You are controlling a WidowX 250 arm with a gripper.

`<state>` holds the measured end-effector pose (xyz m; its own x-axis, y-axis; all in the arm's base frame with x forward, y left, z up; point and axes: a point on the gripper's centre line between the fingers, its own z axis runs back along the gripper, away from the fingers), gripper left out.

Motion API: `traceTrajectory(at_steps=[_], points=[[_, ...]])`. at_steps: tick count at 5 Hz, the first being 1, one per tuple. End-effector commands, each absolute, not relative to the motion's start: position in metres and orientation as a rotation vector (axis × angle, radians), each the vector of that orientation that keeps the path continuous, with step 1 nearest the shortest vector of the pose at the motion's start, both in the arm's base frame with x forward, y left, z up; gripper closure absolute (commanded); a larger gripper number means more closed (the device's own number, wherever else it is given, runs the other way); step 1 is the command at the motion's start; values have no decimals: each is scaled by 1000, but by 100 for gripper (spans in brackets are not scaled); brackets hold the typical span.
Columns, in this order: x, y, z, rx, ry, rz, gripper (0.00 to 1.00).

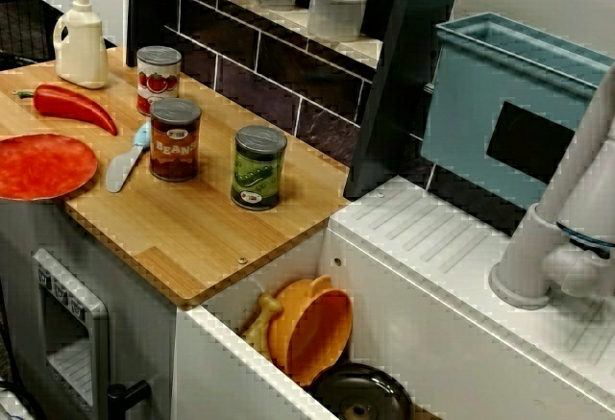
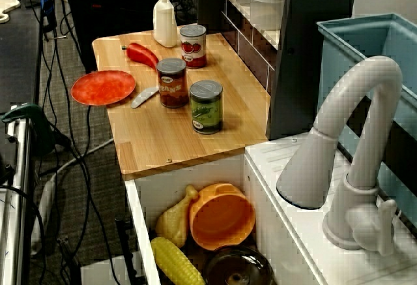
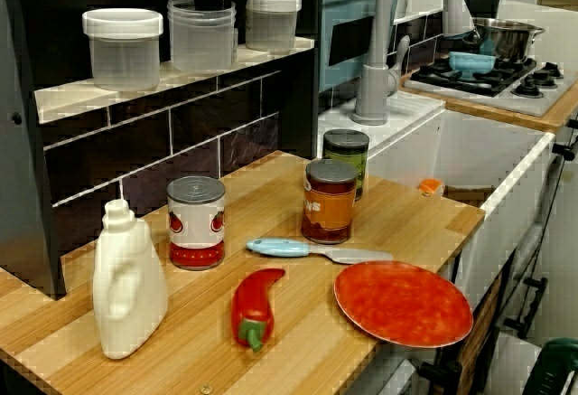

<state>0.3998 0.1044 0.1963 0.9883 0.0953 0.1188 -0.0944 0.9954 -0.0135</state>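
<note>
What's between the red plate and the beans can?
A knife with a light blue handle lies flat on the wooden counter between the red plate and the beans can. Clearest in the view from above.

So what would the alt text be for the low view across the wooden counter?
A wooden counter holds a tomato tin, a brown tin, a green tin, a red plate, a red pepper, a blue-handled knife and a white bottle. Clear tubs line the shelf behind; a sink and grey tap lie to the right.
</note>
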Motion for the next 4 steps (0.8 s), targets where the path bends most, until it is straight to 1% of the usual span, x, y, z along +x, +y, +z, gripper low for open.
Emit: traceTrajectory(at_steps=[1, 4], points=[[398, 106, 211, 8, -165, 107, 100], [403, 104, 206, 3, -166, 103, 100]])
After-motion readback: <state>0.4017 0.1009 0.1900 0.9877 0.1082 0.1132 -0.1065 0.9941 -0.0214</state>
